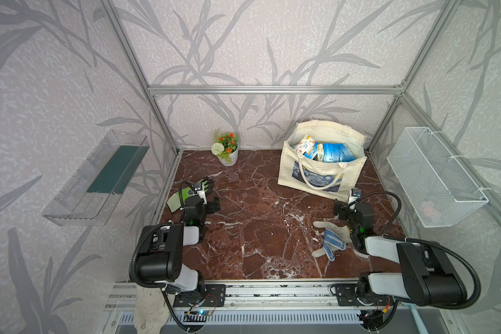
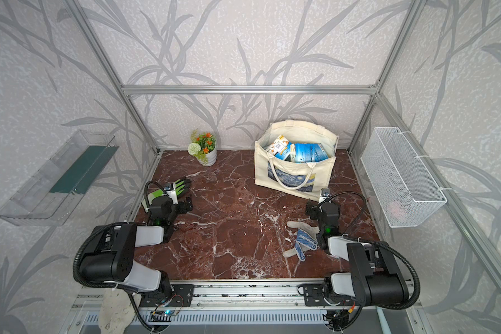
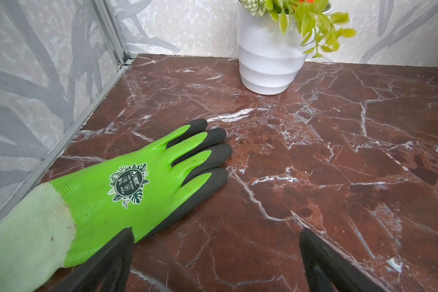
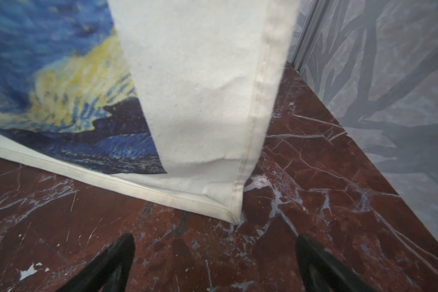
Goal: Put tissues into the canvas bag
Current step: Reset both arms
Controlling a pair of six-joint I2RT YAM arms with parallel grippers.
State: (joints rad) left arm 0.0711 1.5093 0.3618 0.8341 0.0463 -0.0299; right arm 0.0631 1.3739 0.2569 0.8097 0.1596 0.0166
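A: We start with the left gripper (image 1: 200, 202) in a top view. It sits low over the table (image 1: 258, 225) at the near left, jaws spread wide with nothing between them.

B: We agree. The right gripper (image 1: 353, 206) is just as wide and just as empty. It sits towards the right side, close to the near corner of the bag (image 1: 315, 176).

A: And the tissues (image 1: 327, 151)?

B: In both top views we see several blue and white packs inside the bag (image 2: 289, 176), which stands open at the far right. A white and blue glove (image 1: 330, 240) lies on the table just left of the right arm.

A: In the left wrist view, we see the left gripper (image 3: 216, 231) with its two black tips far apart over the marble. One tip overlaps the green glove (image 3: 116, 182), which lies flat by the left wall. A white flower pot (image 3: 268, 63) stands beyond it at the far wall.

B: In the right wrist view, the right gripper (image 4: 215, 236) is wide again, holding nothing. Just ahead of it the bag's (image 4: 200, 75) bottom corner rests on the marble, and we can see its blue and yellow print. From here the packs are hidden from us.
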